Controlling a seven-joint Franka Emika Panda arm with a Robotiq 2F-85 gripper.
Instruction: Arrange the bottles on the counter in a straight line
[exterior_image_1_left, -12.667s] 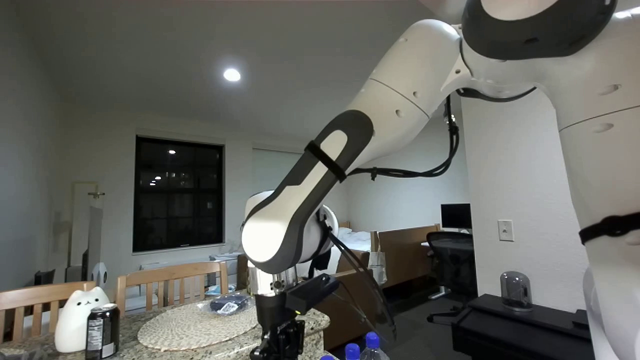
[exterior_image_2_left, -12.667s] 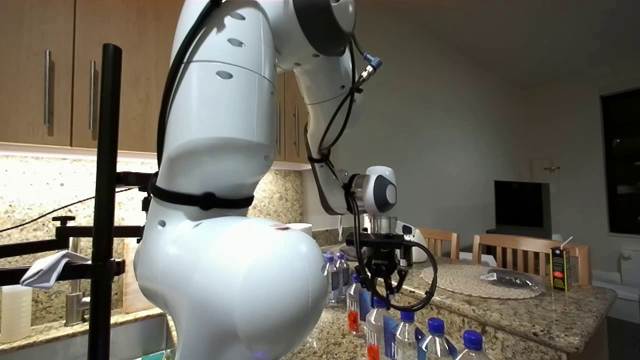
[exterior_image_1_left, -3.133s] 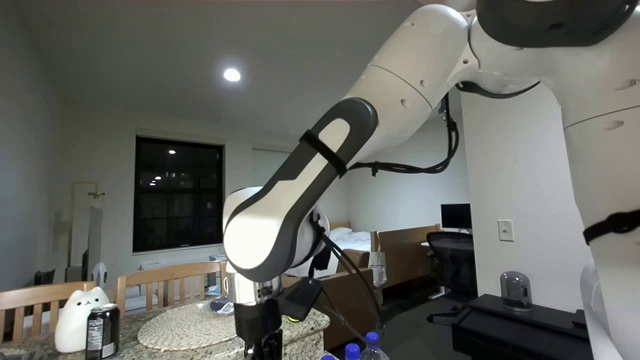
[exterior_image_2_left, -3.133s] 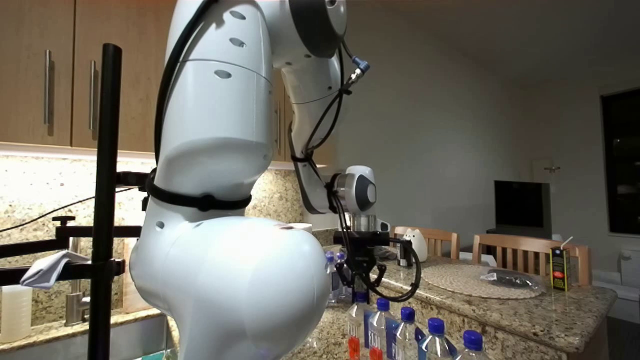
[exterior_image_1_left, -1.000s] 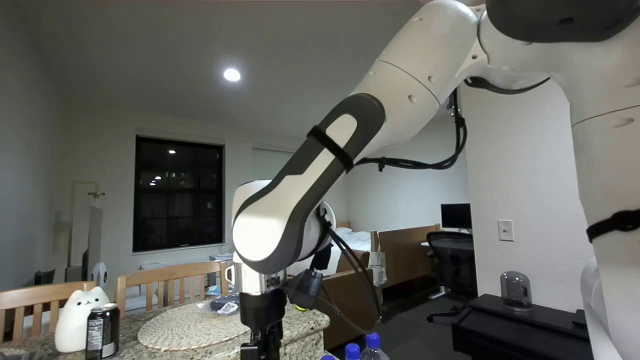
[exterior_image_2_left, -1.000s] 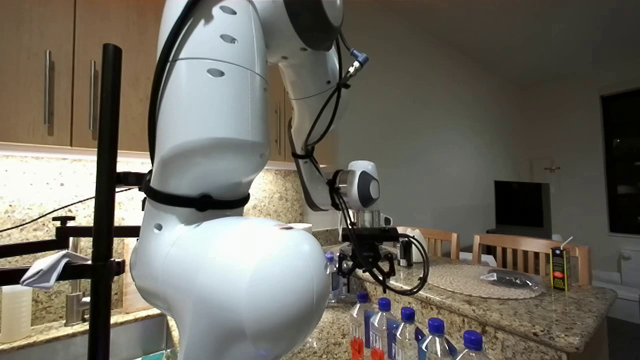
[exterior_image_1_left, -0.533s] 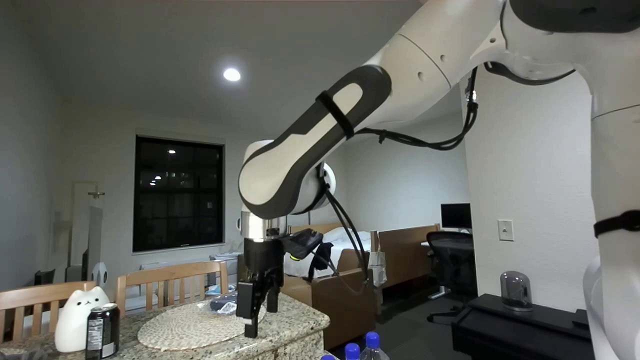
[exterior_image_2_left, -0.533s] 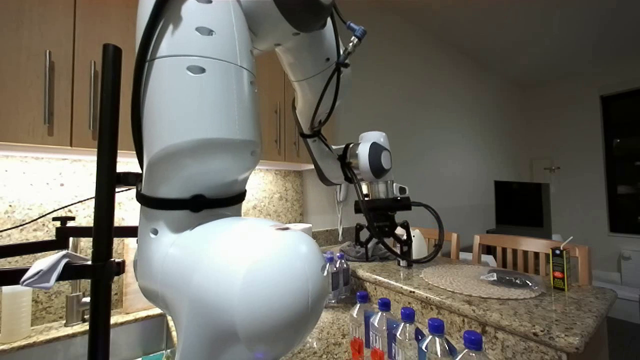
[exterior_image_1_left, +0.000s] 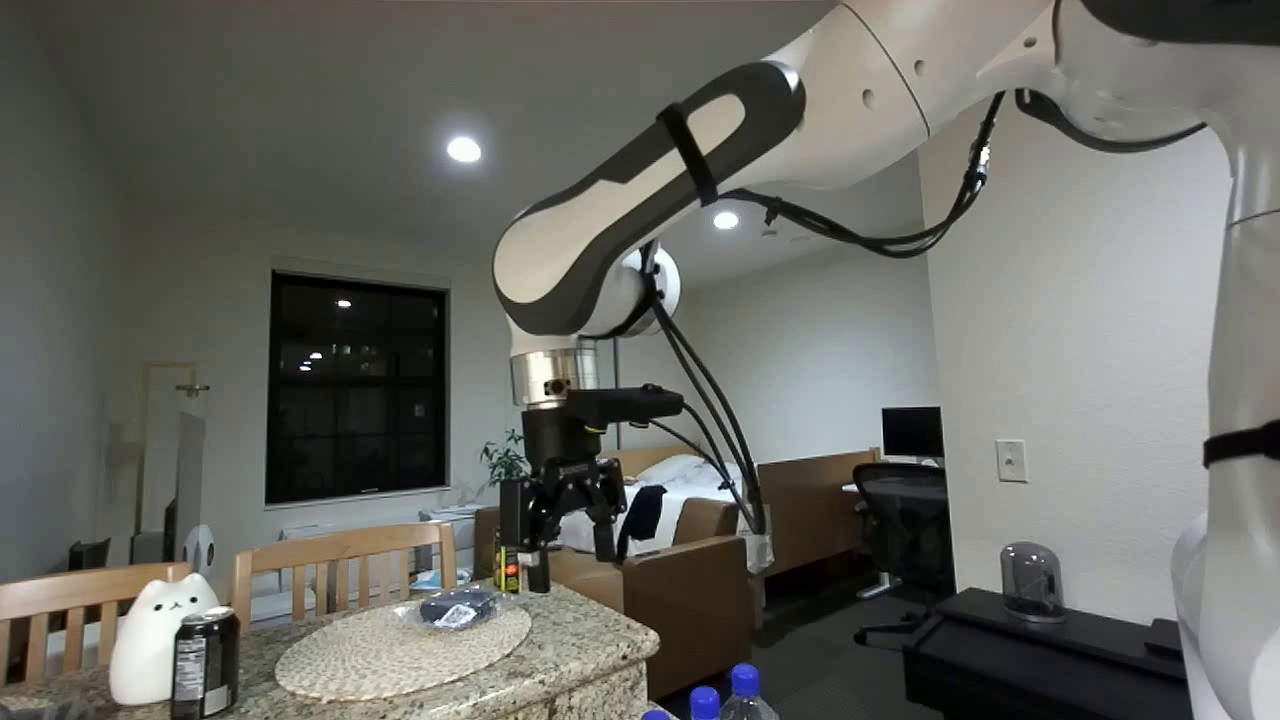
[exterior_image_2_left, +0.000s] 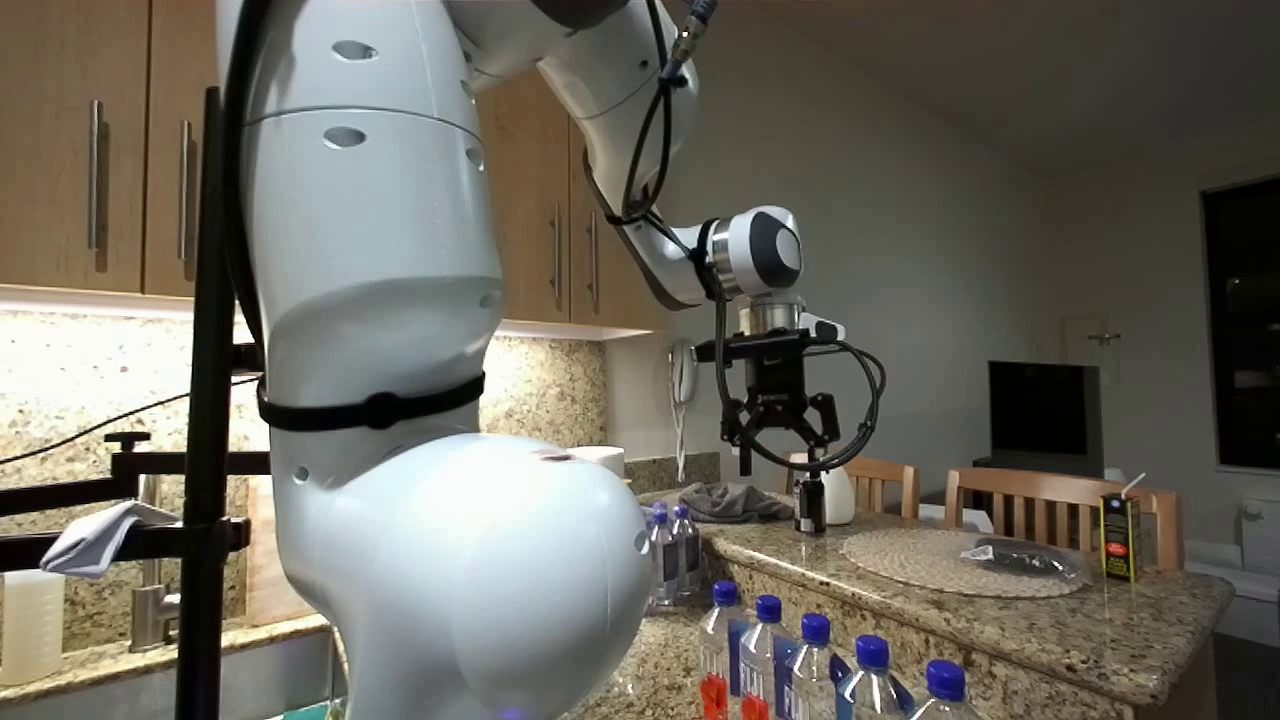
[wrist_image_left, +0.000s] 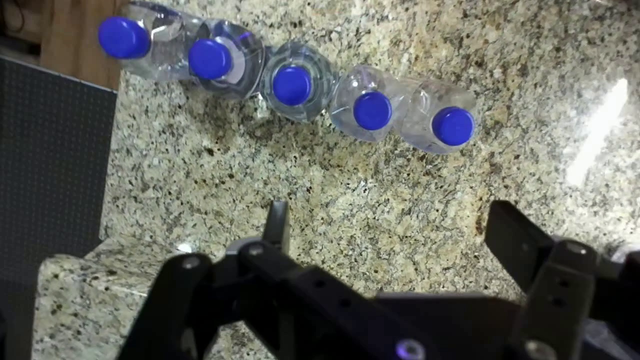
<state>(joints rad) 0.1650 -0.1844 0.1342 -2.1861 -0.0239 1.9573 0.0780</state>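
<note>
Pincer (wrist_image_left: 389, 209) raised higher than before (jaws spread wide), five bottles (wrist_image_left: 292, 85) in their row, the far one moved into line, counter (wrist_image_left: 350, 190) beneath

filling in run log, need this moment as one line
end effector: open, empty; five blue-capped bottles: upright on counter, roughly straight row; other bottles: at least two, apart from row

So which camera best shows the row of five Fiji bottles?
The wrist view: it catches all five Fiji bottles from above. Both exterior views crop them at the bottom; in an exterior view, only three blue-capped tops show.
</note>
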